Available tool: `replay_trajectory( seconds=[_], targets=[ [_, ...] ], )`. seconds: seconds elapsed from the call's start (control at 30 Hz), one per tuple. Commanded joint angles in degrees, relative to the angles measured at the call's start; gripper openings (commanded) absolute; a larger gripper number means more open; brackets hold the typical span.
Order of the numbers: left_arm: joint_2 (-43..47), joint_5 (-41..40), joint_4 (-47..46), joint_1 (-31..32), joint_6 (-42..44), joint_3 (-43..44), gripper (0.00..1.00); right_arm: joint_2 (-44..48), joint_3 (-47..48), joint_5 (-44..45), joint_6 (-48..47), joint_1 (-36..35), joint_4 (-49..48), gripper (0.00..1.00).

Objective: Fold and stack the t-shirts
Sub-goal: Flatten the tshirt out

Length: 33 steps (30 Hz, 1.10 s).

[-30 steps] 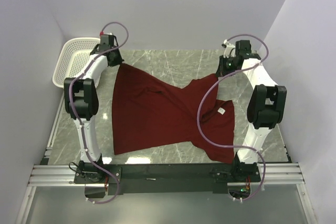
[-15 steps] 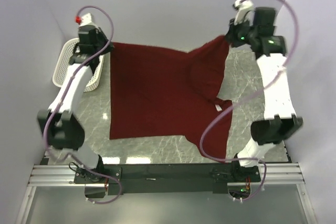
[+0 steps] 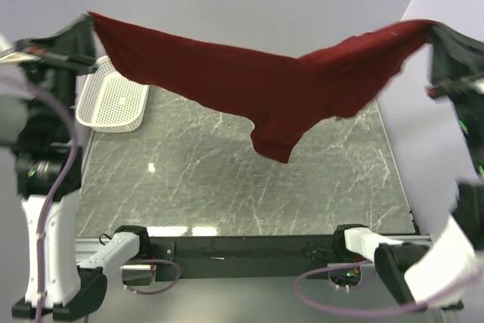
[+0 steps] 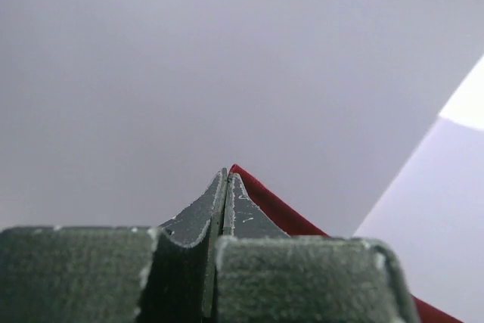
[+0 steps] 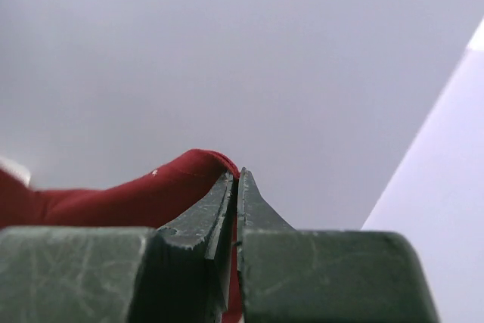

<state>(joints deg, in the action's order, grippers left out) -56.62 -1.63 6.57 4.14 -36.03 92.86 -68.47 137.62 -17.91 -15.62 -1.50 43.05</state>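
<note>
Hanging from both closed jaws, t-shirt (image 3: 257,88) is outside basket (image 3: 113,104).

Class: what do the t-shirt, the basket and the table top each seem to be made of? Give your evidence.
T-shirt: soft matte cloth, probably cotton knit; it sags in folds between its held ends.
Basket: probably white plastic; stiff, regular mesh holes.
Table top: glossy, grey with white veins, reflecting lights; real stone or printed laminate, cannot tell.

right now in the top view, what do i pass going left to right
left gripper pinching one end of the shirt → white basket → sagging middle of the shirt → right gripper pinching the other end
</note>
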Motion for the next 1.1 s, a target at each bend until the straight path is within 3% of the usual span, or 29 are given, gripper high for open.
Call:
replay_trajectory(
  seconds=[0.0,0.13,0.3,0.57,0.73,0.87,0.97,1.07],
  targets=[
    [1.50,1.10,-0.51,-0.10,-2.20,3.99,0.00,2.63,2.47,2.27,3.57,1.23,-6.39,0.00],
    [3.36,-0.04,0.37,-0.10,-2.38,5.58,0.01,4.39,5.38,1.04,5.24,4.83,-6.92,0.00],
    [3.72,-1.01,0.02,-0.10,-2.64,2.16,0.00,4.75,2.31,2.35,4.37,5.19,-7.62,0.00],
    [-0.68,-0.66,-5.06,-0.10,0.08,-12.77,0.00,6.06,-26.50,0.43,1.12,5.19,-16.49,0.00],
    [-11.12,0.31,-13.06,-0.01,0.43,-23.23,0.00,3.18,-47.94,-3.79,-0.64,5.36,-26.66,0.00],
    [-24.30,-0.39,-17.99,0.86,1.31,-23.96,0.00,-2.79,-60.88,-5.73,-0.73,5.28,-37.49,0.00],
    [-37.39,-1.79,-17.12,2.18,2.46,-18.26,0.00,-13.15,-61.25,-4.25,0.84,5.36,-39.80,0.00],
    [-50.05,-3.55,-13.10,2.89,3.25,-9.13,0.00,-25.72,-53.80,-1.61,3.21,5.10,-37.60,0.00]
  ],
)
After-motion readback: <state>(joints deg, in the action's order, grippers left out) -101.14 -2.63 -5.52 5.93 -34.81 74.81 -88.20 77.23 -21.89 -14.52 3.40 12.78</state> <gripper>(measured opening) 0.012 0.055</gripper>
